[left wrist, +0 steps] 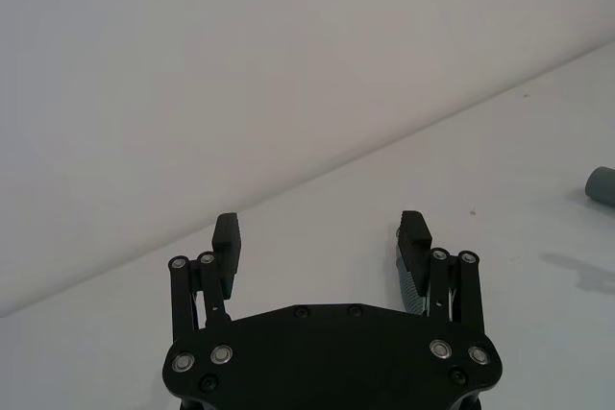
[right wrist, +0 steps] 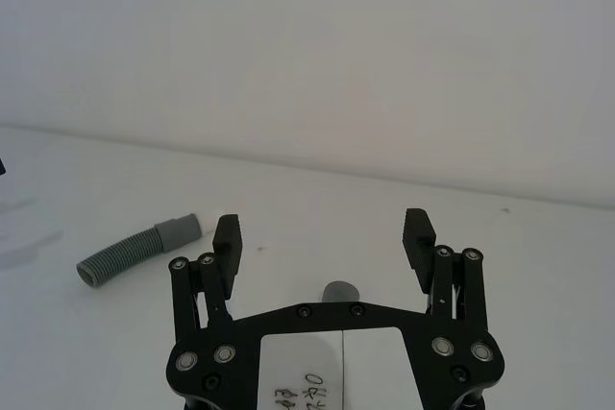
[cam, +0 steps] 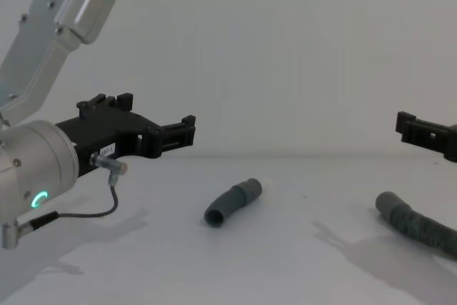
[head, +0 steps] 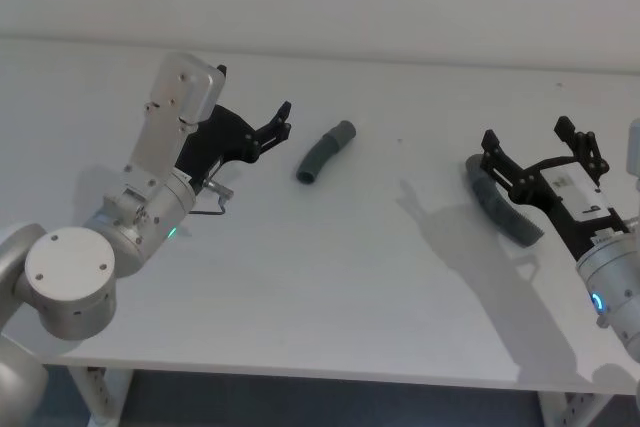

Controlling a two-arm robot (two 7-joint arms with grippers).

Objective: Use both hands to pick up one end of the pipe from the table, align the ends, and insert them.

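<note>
From the head view, your left gripper (head: 283,120) hangs just left of the short hose (head: 325,150), jaws spread and empty, tips aimed at it. The short hose lies flat on the table (head: 330,277). Well to the right of it, the long hose (head: 500,205) lies on the table too. Your right gripper (head: 526,133) is over the long hose, spread wide and holding nothing.

In the left wrist view, the left gripper (left wrist: 322,232) is wide open with bare table between its fingers. The short hose's cuff (left wrist: 602,184) sits off to one side, so you are not lined up on it yet.

In the right wrist view, the right gripper (right wrist: 322,228) is open. One end of the long hose (right wrist: 339,292) shows between its fingers, close in. The short hose (right wrist: 139,250) lies farther off.

In the chest view, the left gripper (cam: 187,130) is raised left of the short hose (cam: 232,203). The right gripper (cam: 405,125) is raised far to its right, clear above the long hose (cam: 410,223).

You are at the reach, I judge, with neither piece grasped. Next, swing the left gripper over the short hose, lower both grippers, and close each near a cuff so the ends stay free to mate.
</note>
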